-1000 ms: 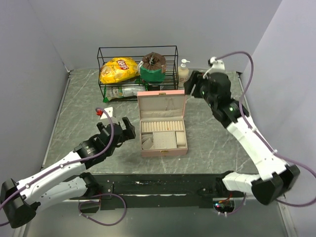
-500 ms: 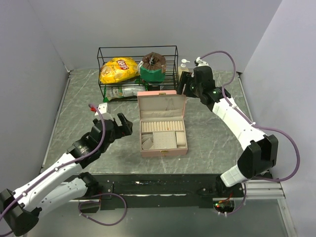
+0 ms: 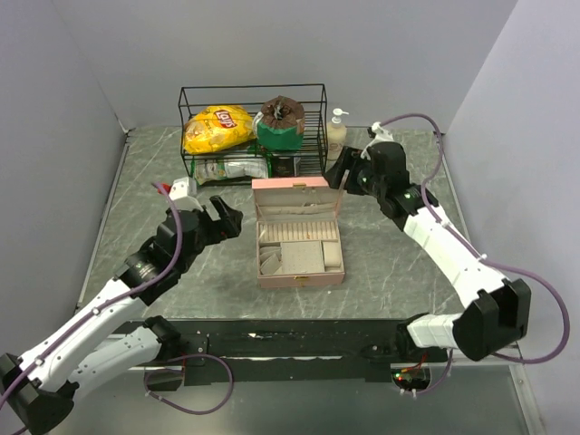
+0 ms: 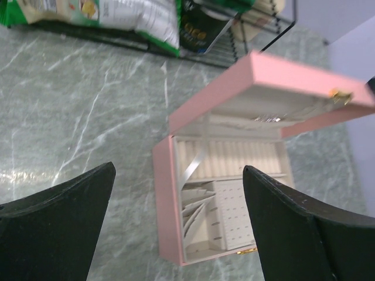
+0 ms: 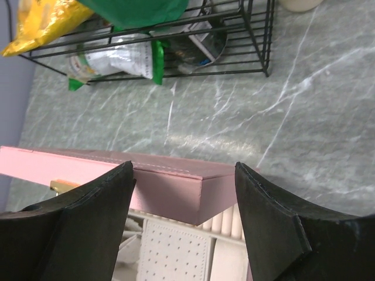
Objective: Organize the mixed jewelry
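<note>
Comparing with a second ago: left gripper has risen beside the pink jewelry box, fingers spread wide, nothing held, hanging just off the box's left side. Box sits mid-bench, slightly right of centre. Lid was upright before; it now tilts forward over the tray. Left wrist view shows ring rolls and the padded tray under the leaning lid; I can't make out any loose jewelry in it. Right gripper has swung in from the far-right and now sits at the lid's far-right corner, fingers wide and straddling the lid edge, gripping nothing. My read: right arm is tipping the lid shut, which would fit the sorting being over. Wire rack with a chip bag sits along the far edge.
</note>
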`<control>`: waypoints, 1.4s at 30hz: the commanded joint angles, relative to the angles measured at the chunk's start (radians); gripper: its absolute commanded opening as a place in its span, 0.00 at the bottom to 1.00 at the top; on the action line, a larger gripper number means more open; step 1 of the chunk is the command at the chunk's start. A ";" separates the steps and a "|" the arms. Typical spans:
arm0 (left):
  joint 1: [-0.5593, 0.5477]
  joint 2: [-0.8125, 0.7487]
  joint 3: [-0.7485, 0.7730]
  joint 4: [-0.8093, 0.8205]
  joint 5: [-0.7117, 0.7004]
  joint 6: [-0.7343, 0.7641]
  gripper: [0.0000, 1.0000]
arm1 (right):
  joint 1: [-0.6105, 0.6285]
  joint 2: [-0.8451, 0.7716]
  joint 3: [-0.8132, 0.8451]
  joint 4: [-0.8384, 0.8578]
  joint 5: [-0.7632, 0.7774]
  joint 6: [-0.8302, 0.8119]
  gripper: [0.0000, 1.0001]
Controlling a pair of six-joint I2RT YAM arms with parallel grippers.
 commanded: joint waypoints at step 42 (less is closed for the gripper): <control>-0.010 0.059 -0.149 0.186 0.325 -0.084 0.96 | 0.007 -0.512 -0.568 -0.120 -0.125 0.138 0.74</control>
